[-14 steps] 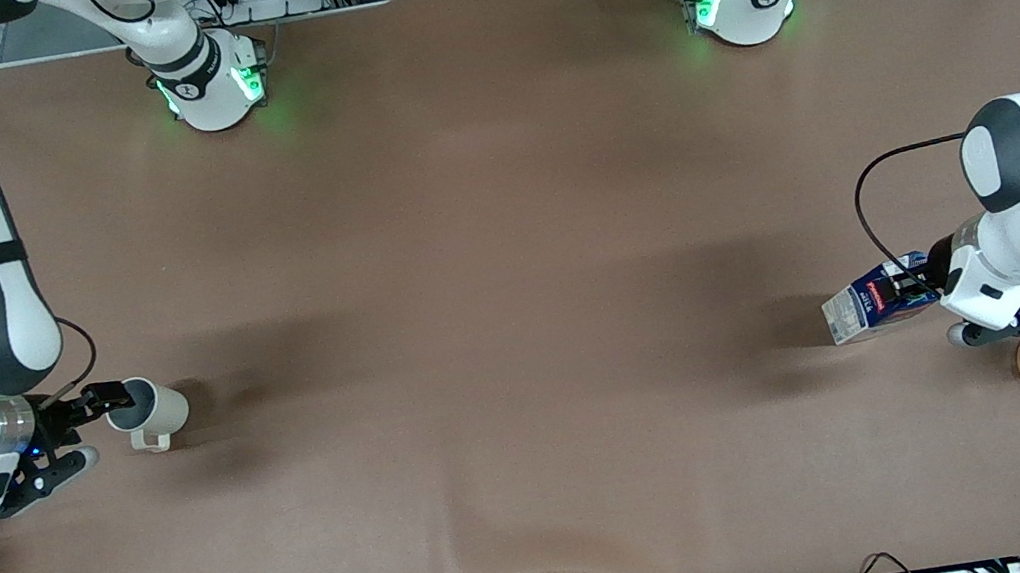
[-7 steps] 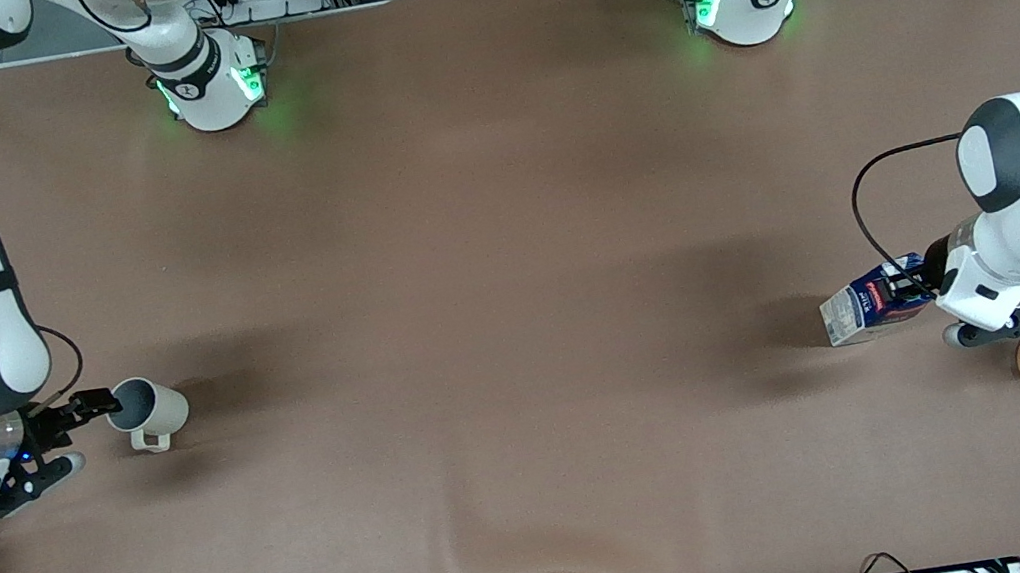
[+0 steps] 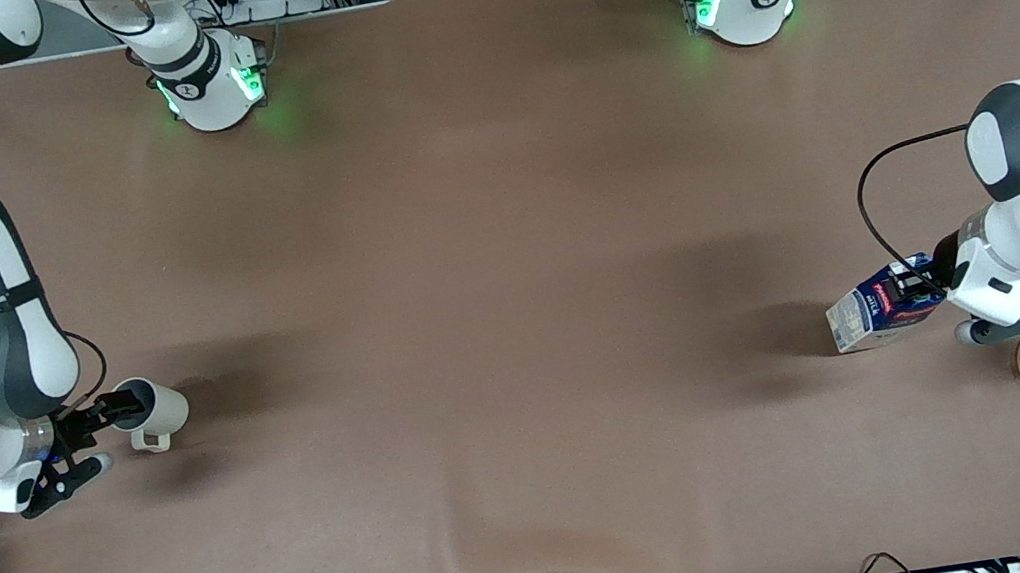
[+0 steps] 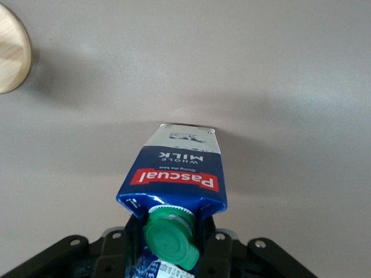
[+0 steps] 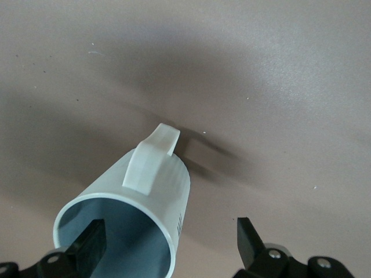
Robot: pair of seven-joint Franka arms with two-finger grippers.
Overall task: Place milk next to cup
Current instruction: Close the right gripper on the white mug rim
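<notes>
Milk (image 3: 873,310) clamped at its top by my left gripper (image 3: 919,286), cup (image 3: 153,413) rim straddled by my right gripper's (image 3: 113,415) spread fingers; next, I close those fingers on the rim.

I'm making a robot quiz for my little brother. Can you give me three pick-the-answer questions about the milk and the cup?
1. Where is the milk?
A. In the middle of the table
B. At the left arm's end of the table
C. At the right arm's end of the table

2. What colour is the milk's cap?
A. Red
B. Yellow
C. Green

3. What is the right gripper doing at the cup?
A. Open, one finger inside the cup and one outside
B. Squeezing the handle shut
C. Covering the cup from above

Answers:
1 B: the left gripper holds the tilted carton there.
2 C: the left wrist view shows a round green cap.
3 A: the outside finger stands apart from the cup's wall.
</notes>
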